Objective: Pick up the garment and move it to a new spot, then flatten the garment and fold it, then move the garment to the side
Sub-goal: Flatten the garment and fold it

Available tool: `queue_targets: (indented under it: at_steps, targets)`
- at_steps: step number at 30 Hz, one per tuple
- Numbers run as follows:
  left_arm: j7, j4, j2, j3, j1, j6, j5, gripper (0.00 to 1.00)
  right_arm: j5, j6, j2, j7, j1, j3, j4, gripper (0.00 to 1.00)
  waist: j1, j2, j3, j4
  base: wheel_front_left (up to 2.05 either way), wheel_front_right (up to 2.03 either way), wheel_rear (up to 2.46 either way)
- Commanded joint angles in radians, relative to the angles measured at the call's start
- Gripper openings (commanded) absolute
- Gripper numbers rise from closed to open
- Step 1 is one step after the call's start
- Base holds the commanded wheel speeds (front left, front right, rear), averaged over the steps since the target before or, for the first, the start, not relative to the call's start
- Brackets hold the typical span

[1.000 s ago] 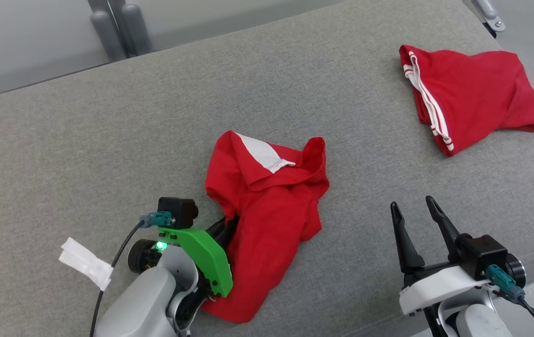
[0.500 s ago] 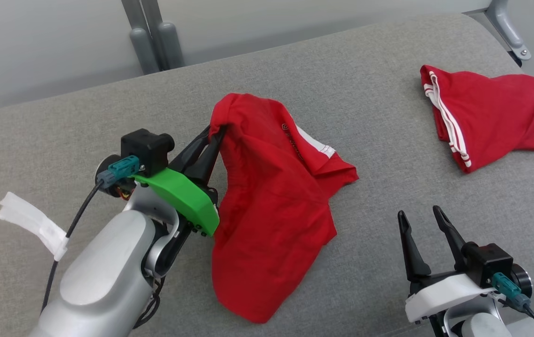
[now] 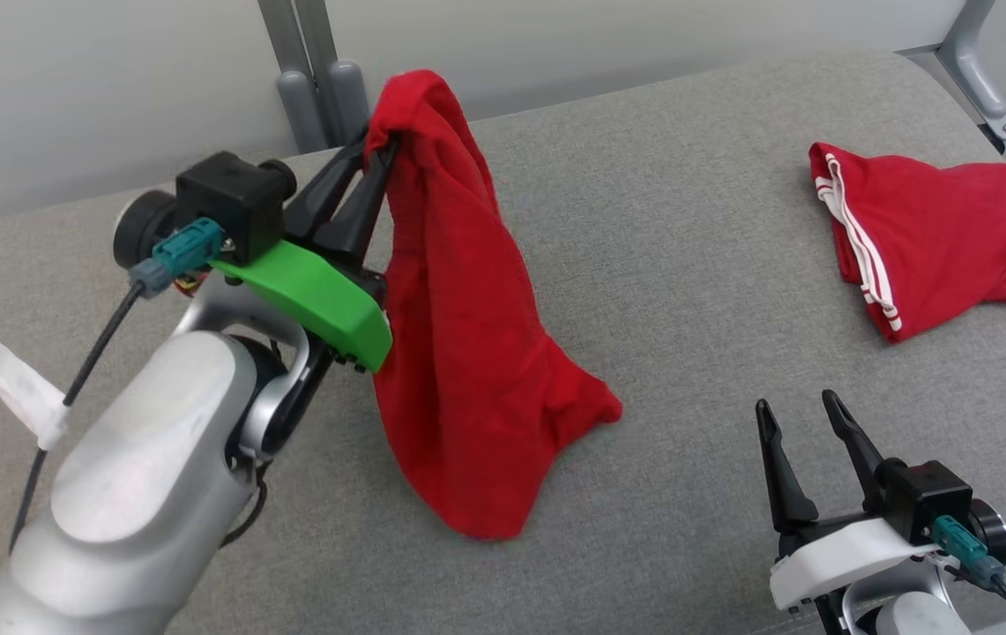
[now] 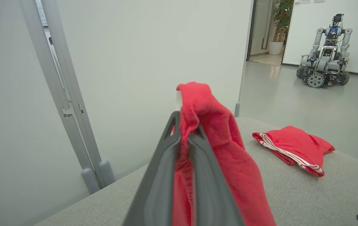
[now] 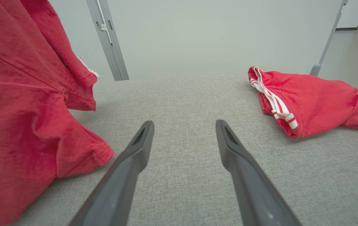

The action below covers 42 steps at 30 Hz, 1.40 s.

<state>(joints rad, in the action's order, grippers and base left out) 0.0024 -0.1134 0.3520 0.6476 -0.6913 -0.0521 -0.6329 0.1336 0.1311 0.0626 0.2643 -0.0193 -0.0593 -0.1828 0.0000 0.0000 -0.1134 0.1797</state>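
Lifting off the desk (image 3: 661, 265) where it lay a second ago, the garment (image 3: 458, 353) now hangs from the left jaws clamped on its top, hem brushing the grey fabric, so the move has begun, while the right jaws stand open and idle, a red cloth (image 3: 935, 238) lies far right, and a pale wall (image 4: 135, 47) and parked robot (image 4: 326, 56) stand beyond.

Red garment (image 3: 458, 353) in a tall limp drape, top aloft (lower folds on the grey surface (image 3: 688, 309))
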Motion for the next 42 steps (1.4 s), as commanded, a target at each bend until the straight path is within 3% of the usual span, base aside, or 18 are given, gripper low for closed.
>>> queue_targets:
  at_steps: [1,7,12,22,29,31,32,33,38,42]
  targets:
    - [-0.005,-0.010,0.012,-0.007,-0.035,-0.003,0.011,0.00,0.005,-0.001,0.005,0.000,0.011,-0.002,-0.001,1.00,0.0000,0.0000,0.004,0.001,0.00,0.00,0.00]
    - [-0.030,-0.076,0.012,-0.008,-0.110,0.019,0.045,0.00,0.007,-0.001,0.010,0.000,0.011,-0.008,-0.004,1.00,0.0000,0.0000,0.013,0.006,0.00,0.00,0.00]
    - [-0.050,-0.093,-0.024,0.049,-0.088,0.051,0.054,0.00,0.007,-0.001,0.011,0.000,0.016,-0.007,-0.001,1.00,0.0000,0.0000,0.014,0.011,0.00,0.00,0.00]
    - [-0.041,-0.063,-0.117,0.324,0.198,0.113,0.078,0.00,0.008,-0.001,0.009,0.000,0.037,0.011,0.001,1.00,0.0000,0.0000,0.010,-0.007,0.00,0.00,0.00]
    - [-0.091,-0.234,-0.181,0.465,0.322,0.153,0.074,0.01,0.008,-0.001,0.006,0.000,0.027,0.003,-0.014,1.00,0.0000,0.0000,0.009,-0.035,0.00,0.00,0.00]
    - [-0.113,-0.295,-0.201,0.480,0.335,0.159,0.067,0.28,0.009,-0.001,0.005,0.000,0.025,0.003,-0.016,1.00,0.0000,0.0000,0.010,-0.039,0.00,0.00,0.00]
    - [-0.123,-0.319,-0.210,0.480,0.343,0.161,0.055,0.49,0.009,-0.001,0.004,0.000,0.024,0.002,-0.016,1.00,0.0000,0.0000,0.009,-0.041,0.00,0.00,0.00]
    - [-0.135,-0.346,-0.219,0.474,0.353,0.164,0.039,1.00,0.008,-0.001,0.003,0.000,0.024,0.002,-0.017,1.00,0.0000,0.0000,0.008,-0.042,0.00,0.00,0.00]
    - [-0.154,-0.377,-0.230,0.432,0.367,0.171,-0.041,1.00,0.009,-0.001,0.001,0.000,0.031,0.003,-0.019,1.00,0.0000,0.0000,0.005,-0.047,0.00,0.00,0.00]
    - [-0.151,-0.258,-0.179,0.355,0.371,0.153,-0.113,1.00,0.009,-0.001,0.001,0.000,0.041,0.011,-0.017,1.00,0.0000,0.0000,0.003,-0.046,0.00,0.00,0.00]
